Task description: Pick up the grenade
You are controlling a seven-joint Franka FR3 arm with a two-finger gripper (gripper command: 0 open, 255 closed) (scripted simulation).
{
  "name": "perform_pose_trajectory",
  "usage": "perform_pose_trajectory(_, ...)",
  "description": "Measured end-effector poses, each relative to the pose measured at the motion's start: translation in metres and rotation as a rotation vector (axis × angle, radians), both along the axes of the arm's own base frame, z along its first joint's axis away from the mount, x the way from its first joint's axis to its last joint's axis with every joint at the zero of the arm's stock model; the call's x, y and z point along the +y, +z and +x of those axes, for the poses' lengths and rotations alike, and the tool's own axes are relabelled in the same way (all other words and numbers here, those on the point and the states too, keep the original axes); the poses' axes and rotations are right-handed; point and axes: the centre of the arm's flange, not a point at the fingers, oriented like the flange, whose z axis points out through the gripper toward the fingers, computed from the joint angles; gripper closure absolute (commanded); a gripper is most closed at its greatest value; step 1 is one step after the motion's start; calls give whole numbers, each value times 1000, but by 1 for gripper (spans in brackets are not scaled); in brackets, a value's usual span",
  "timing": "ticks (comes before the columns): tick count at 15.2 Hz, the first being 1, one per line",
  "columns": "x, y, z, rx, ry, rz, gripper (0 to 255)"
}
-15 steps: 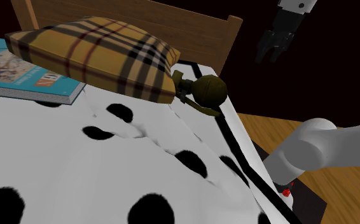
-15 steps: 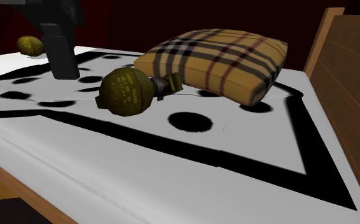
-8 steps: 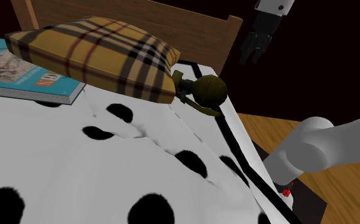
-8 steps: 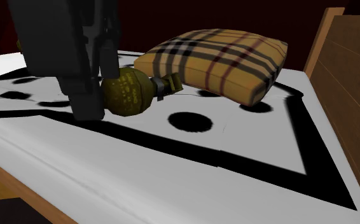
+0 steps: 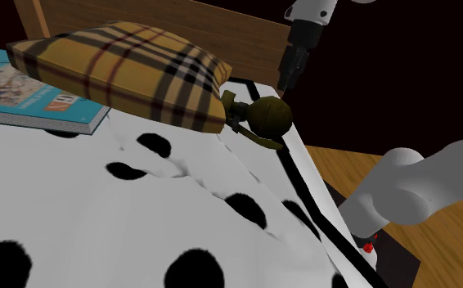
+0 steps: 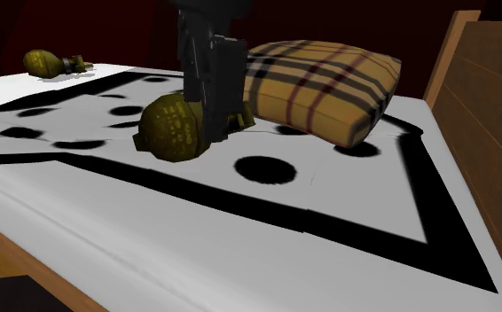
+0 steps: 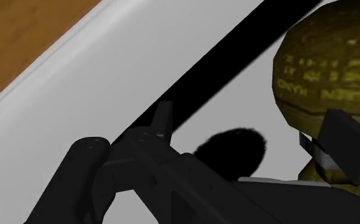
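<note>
Two olive grenades lie on the white bedcover with black spots (image 5: 74, 221). The olive-green ribbed grenade (image 5: 271, 114) that I take to be meant rests near the cover's edge, its neck just beside a corner of the tan plaid pillow (image 5: 115, 69). A second small olive grenade (image 6: 45, 62) lies well apart at the far side. The all-black two-finger gripper (image 5: 289, 80) hangs close above the near grenade, pointing down. In the wrist view its jaws stand apart with nothing between them. The step in hand looks like the final approach before the grasp. Next, I judge, the gripper must drop until its jaws straddle the neck beside the round body, then close squarely, since that shape could roll off toward the edge.
</note>
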Motion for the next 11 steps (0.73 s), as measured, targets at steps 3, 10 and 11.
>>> perform_pose_trajectory(3,35,-11,12,26,100,50,0)
perform_pose_trajectory(10,110,-27,26,82,317,159,0)
perform_pose_trajectory(11,114,-31,26,85,326,164,0)
